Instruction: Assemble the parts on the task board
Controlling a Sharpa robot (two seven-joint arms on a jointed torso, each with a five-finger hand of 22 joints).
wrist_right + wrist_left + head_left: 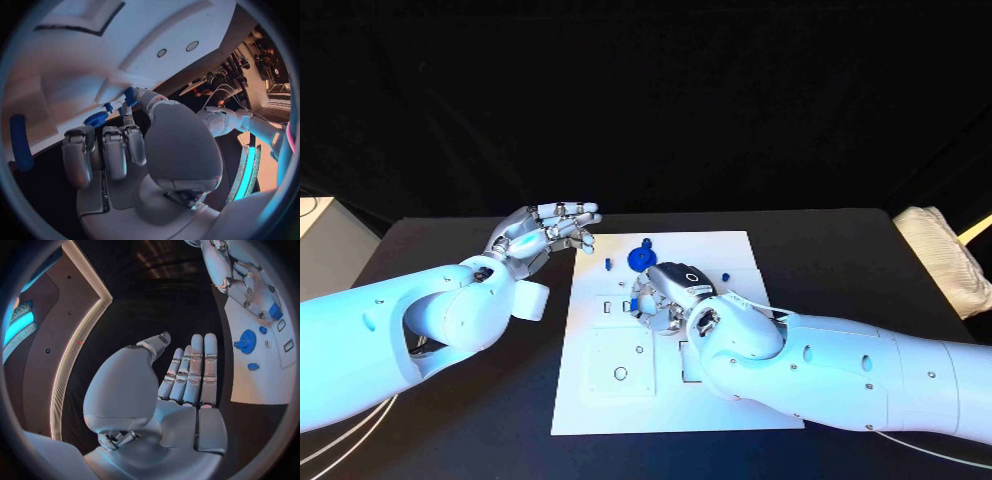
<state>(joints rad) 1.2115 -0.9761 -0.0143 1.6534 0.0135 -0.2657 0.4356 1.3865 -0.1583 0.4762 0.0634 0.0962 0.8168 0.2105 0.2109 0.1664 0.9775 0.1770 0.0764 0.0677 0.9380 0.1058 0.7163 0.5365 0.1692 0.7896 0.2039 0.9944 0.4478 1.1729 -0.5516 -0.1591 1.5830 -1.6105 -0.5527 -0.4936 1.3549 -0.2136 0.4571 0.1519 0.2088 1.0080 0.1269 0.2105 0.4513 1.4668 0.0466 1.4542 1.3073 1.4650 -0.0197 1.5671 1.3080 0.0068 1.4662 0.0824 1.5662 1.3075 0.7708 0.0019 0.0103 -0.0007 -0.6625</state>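
1. On the black table (pixel 459 400) lies 1 white task board (pixel 661 400); the right arm covers its near right part, so that stretch is hidden.
2. Right hand (pixel 672 298) rests over the board's middle, palm down. From the head camera its fingertips show at its left side.
3. Right wrist view: fingers (pixel 115 152) curl toward the board and a small blue part (pixel 130 96) sits at the thumb tip. Cannot tell whether it is pinched or only touched.
4. Same view: 1 blue round ribbed part (pixel 95 119) just past the fingertips and 1 long blue piece (pixel 20 142) at the circle's rim, partly cut off.
5. Left hand (pixel 542 235) is off the board's far left corner, just beside it, fingers straight and close together, holding nothing; left wrist view confirms the flat open palm (pixel 181 390).
6. Blue parts countable from the head camera: 1 blue disc (pixel 640 259) on the far part of the board, 1 small piece (pixel 610 264) left of it, 1 small piece (pixel 726 276) right of the hand. More may sit under the right hand.
7. Left wrist view: the disc plus 3 smaller blue pieces; the board's edge is cut off at the rim.
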